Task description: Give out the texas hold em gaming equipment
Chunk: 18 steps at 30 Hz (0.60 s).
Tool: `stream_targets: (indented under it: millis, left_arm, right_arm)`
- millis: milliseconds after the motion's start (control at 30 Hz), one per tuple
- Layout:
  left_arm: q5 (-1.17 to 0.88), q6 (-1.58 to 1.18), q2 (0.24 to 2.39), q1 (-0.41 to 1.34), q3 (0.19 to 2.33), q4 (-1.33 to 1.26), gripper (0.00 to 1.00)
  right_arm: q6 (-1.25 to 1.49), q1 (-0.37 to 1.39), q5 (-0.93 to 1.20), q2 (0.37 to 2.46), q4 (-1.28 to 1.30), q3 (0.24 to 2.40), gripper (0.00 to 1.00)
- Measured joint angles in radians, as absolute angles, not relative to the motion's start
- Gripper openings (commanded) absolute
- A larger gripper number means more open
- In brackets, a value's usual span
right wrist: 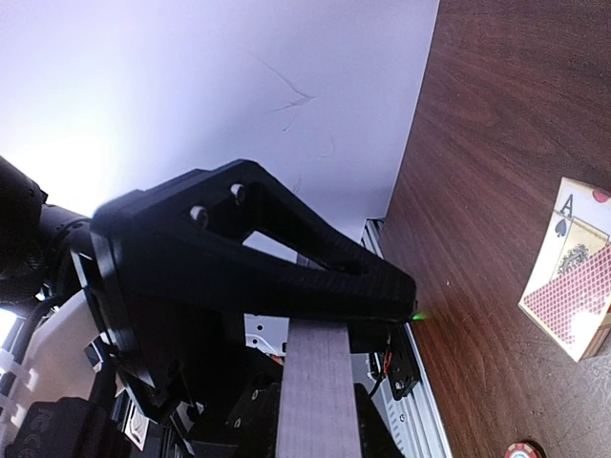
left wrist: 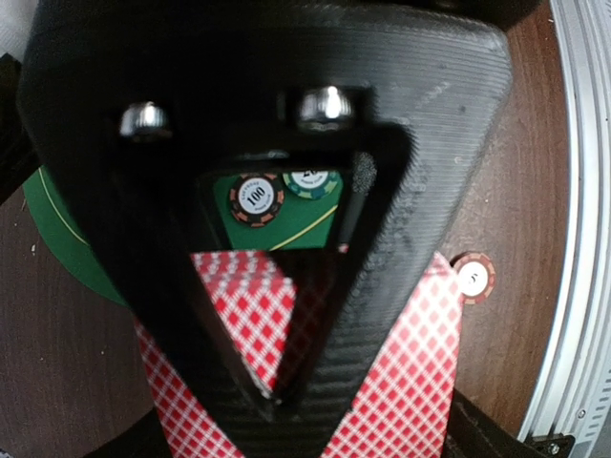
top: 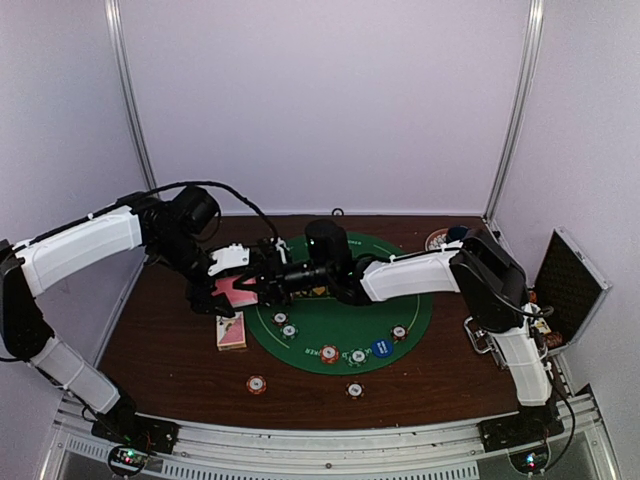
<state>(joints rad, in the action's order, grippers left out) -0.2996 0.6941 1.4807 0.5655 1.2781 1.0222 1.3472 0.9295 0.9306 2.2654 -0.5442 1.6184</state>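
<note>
Over the bench (top: 170, 360), I read left arm (top: 80, 245) and right arm (top: 410, 275) stretched inward, right claw (top: 266, 286) pinching a deck of cards, left claw (top: 232, 292) state indeterminate.

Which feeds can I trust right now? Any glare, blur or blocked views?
Top external: evenly lit, slightly soft. Left wrist: the black left finger fills the frame, blurred; the 100 chip behind is sharp. Right wrist: wall blown out, right finger a dark silhouette, held deck beneath it dim grey, deck at right clear.
</note>
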Motion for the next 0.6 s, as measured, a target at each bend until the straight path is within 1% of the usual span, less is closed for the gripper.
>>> stream_targets:
  millis: [100, 167, 233, 300, 367, 400, 467, 533, 600]
  left_arm:
    - [-0.297, 0.694, 1.48, 0.568, 1.269, 1.01, 0.67]
    - [-0.29, 0.695, 1.479, 0.569, 1.26, 0.996, 0.63]
    - [-0.282, 0.69, 1.475, 0.569, 1.249, 0.982, 0.59]
    - [-0.274, 0.687, 1.47, 0.571, 1.243, 0.971, 0.51]
    - [-0.27, 0.687, 1.467, 0.572, 1.239, 0.965, 0.41]
    - [-0.269, 0.687, 1.466, 0.572, 1.237, 0.964, 0.38]
    - [-0.265, 0.688, 1.466, 0.574, 1.234, 0.963, 0.35]
    - [-0.261, 0.688, 1.465, 0.574, 1.232, 0.964, 0.31]
    - [-0.257, 0.688, 1.465, 0.574, 1.229, 0.964, 0.31]
  right_arm:
    - [1.354, 0.929, 0.931, 2.265, -0.548, 1.618, 0.03]
    - [1.358, 0.929, 0.931, 2.266, -0.548, 1.618, 0.05]
    - [1.359, 0.929, 0.926, 2.267, -0.55, 1.618, 0.09]
    - [1.356, 0.929, 0.925, 2.267, -0.549, 1.618, 0.17]
    - [1.342, 0.929, 0.923, 2.267, -0.542, 1.619, 0.27]
    - [1.333, 0.929, 0.921, 2.267, -0.537, 1.619, 0.32]
    - [1.319, 0.93, 0.918, 2.267, -0.516, 1.619, 0.43]
    - [1.296, 0.929, 0.914, 2.267, -0.485, 1.619, 0.5]
    - [1.273, 0.929, 0.909, 2.266, -0.457, 1.62, 0.57]
